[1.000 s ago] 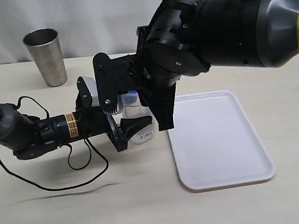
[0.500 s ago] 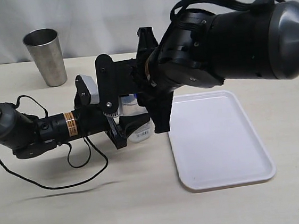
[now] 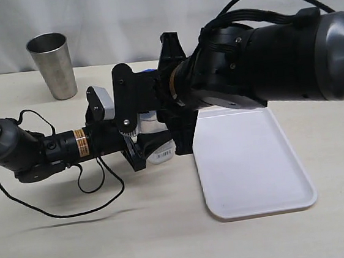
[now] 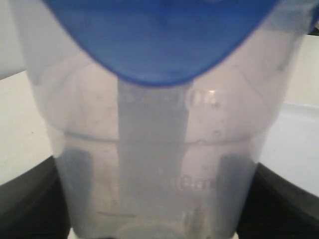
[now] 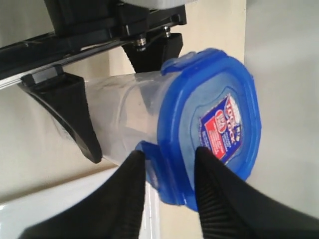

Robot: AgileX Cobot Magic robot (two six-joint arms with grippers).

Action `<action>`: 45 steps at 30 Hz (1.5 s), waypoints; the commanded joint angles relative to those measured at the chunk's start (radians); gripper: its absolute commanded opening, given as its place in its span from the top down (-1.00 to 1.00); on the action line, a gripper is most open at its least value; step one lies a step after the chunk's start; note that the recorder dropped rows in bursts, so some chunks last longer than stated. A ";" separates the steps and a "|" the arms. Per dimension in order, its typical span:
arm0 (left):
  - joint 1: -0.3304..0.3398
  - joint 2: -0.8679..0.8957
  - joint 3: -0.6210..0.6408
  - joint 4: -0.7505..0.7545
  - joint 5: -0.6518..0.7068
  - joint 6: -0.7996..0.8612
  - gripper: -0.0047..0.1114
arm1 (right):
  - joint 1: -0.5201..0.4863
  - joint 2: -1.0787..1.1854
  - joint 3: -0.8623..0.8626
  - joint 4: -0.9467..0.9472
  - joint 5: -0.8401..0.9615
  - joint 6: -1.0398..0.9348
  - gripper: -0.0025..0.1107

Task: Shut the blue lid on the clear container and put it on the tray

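Note:
The clear container (image 3: 157, 150) is held a little above the table just left of the tray (image 3: 249, 158). My left gripper (image 3: 143, 145) reaches in from the left and is shut on the container's lower body; its dark fingers (image 4: 30, 199) press both sides of the container (image 4: 154, 164). The blue lid (image 5: 214, 124) with its red-and-white sticker sits on the container's (image 5: 124, 119) mouth. My right gripper (image 5: 169, 157) comes from above and is shut on the blue lid: one finger under a side flap, the other on the lid's top. In the exterior view the right wrist hides the lid.
A steel tumbler (image 3: 53, 66) stands at the back left. A black cable (image 3: 75, 204) loops on the table under the left arm. The white tray's rim (image 5: 60, 204) lies right beside the container.
The right arm has turned and come down over the container, and its jaws have narrowed onto the lid's edge. The left gripper and the container have stayed put.

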 commanded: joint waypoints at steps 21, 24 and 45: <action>0.030 -0.001 0.003 0.057 -0.024 0.006 0.92 | -0.003 -0.055 -0.107 0.523 0.150 0.037 0.16; 0.038 -0.001 0.003 0.057 -0.024 0.006 0.92 | -0.003 -0.111 -0.181 0.725 0.150 0.037 0.16; 0.059 -0.067 0.003 0.274 -0.024 -0.031 0.92 | -0.286 0.005 -0.309 0.991 0.454 0.329 0.19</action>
